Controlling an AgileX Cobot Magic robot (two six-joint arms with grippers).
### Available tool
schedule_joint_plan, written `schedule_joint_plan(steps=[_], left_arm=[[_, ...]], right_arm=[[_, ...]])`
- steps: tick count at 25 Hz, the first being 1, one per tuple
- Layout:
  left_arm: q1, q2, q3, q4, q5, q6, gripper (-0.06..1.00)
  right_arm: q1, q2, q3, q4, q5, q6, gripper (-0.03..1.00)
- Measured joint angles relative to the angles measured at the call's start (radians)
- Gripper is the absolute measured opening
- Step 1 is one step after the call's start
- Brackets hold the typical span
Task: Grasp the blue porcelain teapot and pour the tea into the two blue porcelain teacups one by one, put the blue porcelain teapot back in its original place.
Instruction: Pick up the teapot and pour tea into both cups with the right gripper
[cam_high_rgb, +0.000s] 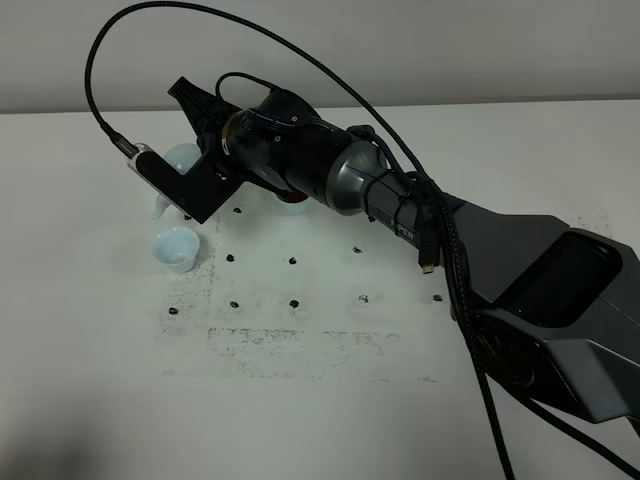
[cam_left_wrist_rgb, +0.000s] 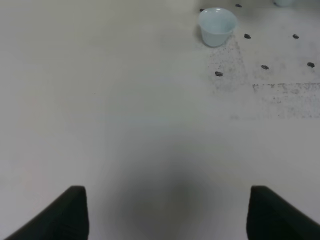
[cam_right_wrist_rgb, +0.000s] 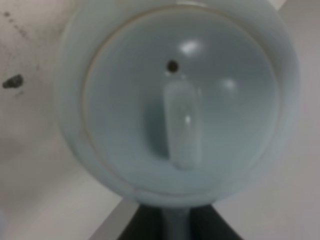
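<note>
Two cups: the first cup (cam_high_rgb: 175, 248) stands upright on the white bench (cam_high_rgb: 100, 380), left of centre in the high view. The second cup (cam_high_rgb: 293, 206) sits further back and to the right, mostly hidden behind the right arm (cam_high_rgb: 400, 200).
Teapot: the pale blue teapot (cam_right_wrist_rgb: 125, 130) fills the right wrist view, seen from above its lid (cam_right_wrist_rgb: 225, 125). The long knob (cam_right_wrist_rgb: 182, 125) and a small dark vent hole can be made out through the blur.
Teapot's place: in the high view it is at the back left of the bench, largely covered by the arm's end. A pale spout (cam_high_rgb: 160, 207) shows just behind the first cup and apart from it. Whether the pot rests on the bench or hangs above it cannot be told.
Right hand: the right hand (cam_right_wrist_rgb: 177, 229) is clamped on the teapot's handle, whose narrow pale loop runs between the dark jaws at the frame's edge.
Left hand: the left hand (cam_left_wrist_rgb: 167, 192) has its two dark fingers wide apart over bare bench, with the first cup well ahead of it.
Marks: rows of small black marks (cam_high_rgb: 293, 302) and grey speckled scuffs dot the bench beside and in front of the cups.
Cable: a black cable (cam_high_rgb: 100, 60) arcs high over the right arm to a plug beside the teapot.
</note>
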Motion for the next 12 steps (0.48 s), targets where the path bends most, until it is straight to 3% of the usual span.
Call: schedule_joint_plan(steps=[12], left_arm=[[0.000,0.000,0.000,0.000,0.000,-0.001,0.66]], right_arm=[[0.000,0.014,0.001,-0.003,-0.003,-0.045,0.09]])
